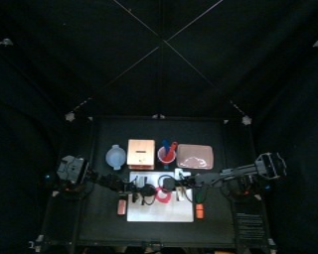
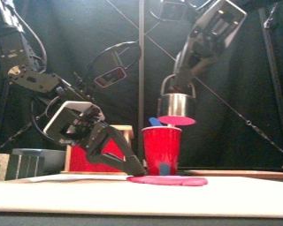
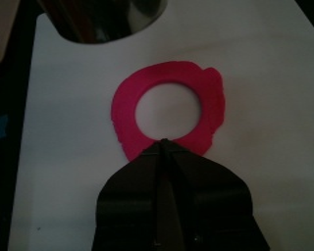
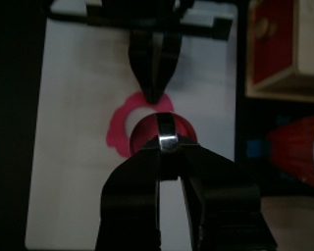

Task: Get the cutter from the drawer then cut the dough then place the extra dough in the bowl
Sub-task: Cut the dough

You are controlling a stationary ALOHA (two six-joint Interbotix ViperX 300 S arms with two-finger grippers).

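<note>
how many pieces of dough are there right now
2. A ring lies on the white board, its edge pinched by the left gripper. A round disc hangs under the cutter that the right gripper holds above the board. No others show.

Glossy metal cutter [image 3: 107, 20], matt dough ring [image 3: 210, 93] (the board [image 3: 278, 98] smooth).

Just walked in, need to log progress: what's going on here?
The right gripper holds the metal cutter raised above the white cutting board, with a pink dough disc at its bottom. The left gripper, jaws shut, has its tips on the edge of the dough ring lying flat on the board.
</note>
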